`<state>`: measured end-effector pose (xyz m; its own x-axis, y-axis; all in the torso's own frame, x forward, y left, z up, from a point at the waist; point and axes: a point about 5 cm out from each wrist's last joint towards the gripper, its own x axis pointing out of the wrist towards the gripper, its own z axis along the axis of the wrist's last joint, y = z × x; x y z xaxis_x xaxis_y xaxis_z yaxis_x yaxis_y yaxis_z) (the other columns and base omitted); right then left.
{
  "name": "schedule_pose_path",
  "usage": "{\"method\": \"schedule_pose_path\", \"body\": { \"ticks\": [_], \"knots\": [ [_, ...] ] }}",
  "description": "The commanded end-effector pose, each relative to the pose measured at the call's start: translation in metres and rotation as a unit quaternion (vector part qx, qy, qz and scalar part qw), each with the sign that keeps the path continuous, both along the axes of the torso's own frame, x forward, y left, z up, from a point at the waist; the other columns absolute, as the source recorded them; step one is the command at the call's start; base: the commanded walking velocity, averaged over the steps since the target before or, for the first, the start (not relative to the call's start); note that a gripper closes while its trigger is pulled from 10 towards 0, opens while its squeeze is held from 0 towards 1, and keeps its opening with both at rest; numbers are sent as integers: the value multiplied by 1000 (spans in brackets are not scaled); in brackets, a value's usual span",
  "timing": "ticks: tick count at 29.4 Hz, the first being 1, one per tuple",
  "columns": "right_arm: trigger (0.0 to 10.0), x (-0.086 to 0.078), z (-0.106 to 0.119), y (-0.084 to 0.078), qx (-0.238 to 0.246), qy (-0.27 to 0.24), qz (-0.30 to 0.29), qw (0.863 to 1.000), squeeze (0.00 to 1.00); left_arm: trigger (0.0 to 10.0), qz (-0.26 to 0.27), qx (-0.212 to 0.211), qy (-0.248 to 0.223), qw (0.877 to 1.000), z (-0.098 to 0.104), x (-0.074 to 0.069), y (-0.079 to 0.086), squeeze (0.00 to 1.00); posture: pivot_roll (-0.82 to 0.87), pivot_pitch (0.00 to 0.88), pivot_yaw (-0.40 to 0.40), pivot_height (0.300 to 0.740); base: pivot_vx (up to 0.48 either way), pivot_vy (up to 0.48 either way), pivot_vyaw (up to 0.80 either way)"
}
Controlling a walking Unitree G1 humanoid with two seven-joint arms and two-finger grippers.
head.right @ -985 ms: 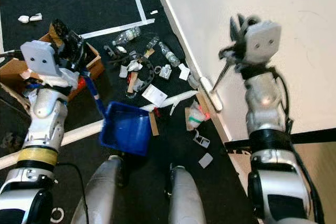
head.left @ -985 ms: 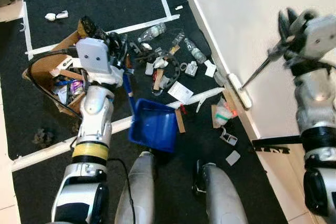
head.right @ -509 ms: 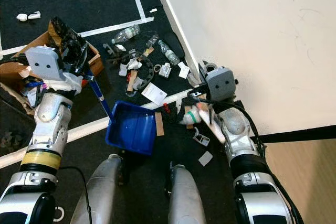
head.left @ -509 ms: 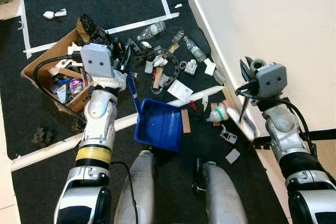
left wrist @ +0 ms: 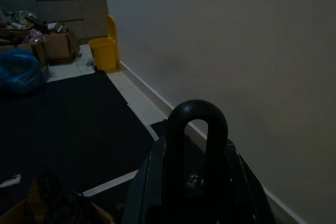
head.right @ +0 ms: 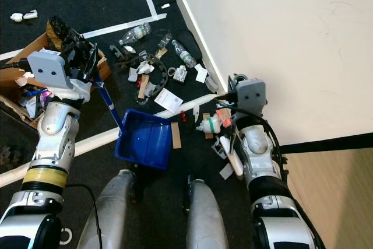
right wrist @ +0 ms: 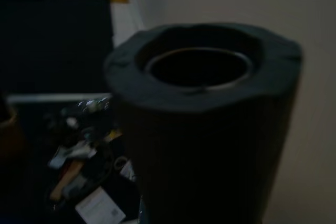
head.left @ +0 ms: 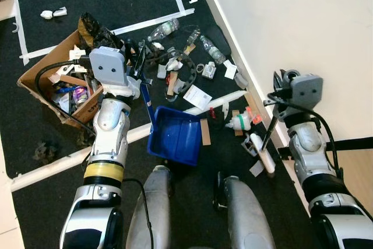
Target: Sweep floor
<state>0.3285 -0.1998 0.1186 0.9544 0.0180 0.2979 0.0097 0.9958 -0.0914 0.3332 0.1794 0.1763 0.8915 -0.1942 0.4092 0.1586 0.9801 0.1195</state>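
Observation:
A blue dustpan (head.left: pixel 175 135) rests on the black carpet in front of my legs, and its long handle (left wrist: pixel 197 129) runs up into my left gripper (head.left: pixel 137 65), which is shut on it. My right gripper (head.left: pixel 281 86) is shut on the thin broom handle (right wrist: pixel 202 77) beside the wall. The white broom head (head.left: pixel 262 155) lies on the floor to the right of the dustpan. Between them lie a white bottle with a green band (head.left: pixel 240 122), a brown card strip (head.left: pixel 205 132) and small scraps. More litter (head.left: pixel 180 68), with clear bottles and paper, lies beyond the dustpan.
An open cardboard box (head.left: pixel 44 80) full of rubbish stands at the left, behind my left arm. The white wall (head.left: pixel 303 16) and its skirting bound the right side. White tape lines (head.left: pixel 58 158) cross the carpet. My two legs (head.left: pixel 157 202) stand below the dustpan.
My right arm has swung the broom down from against the wall to the floor, and the green-banded bottle has shifted toward the dustpan. The left arm and dustpan have barely moved.

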Motion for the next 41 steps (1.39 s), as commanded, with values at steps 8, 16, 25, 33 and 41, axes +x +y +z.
{"method": "schedule_pose_path", "body": {
  "ticks": [8, 16, 25, 33, 41],
  "knots": [
    [10000, -4, -8, -3, 120, -4, -31, 992, 0, 10000, 3, 21, -5, 1000, -3, -4, 1, 0, 126, 431, -53, 740, 0, 0, 0],
    [10000, 3, 3, -1, 170, -24, -18, 985, 0, 10000, 1, 30, -3, 1000, -5, -3, -1, 0, 123, 420, -59, 740, 0, 0, 0],
    [10000, 10, 25, 19, 274, -67, 40, 959, 0, 10000, -2, 35, -3, 999, -5, -2, -3, 0, 111, 414, -58, 740, 0, 0, 0],
    [10000, 13, 36, 28, 318, -83, 65, 942, 0, 10000, -5, 34, -5, 999, -5, 0, -6, 0, 102, 408, -59, 740, 0, 0, 0],
    [10000, 14, 50, 22, 332, -103, 81, 934, 0, 10000, -8, 31, -6, 999, -5, 2, -10, 0, 89, 398, -63, 740, 0, 0, 0]
  ]
}}
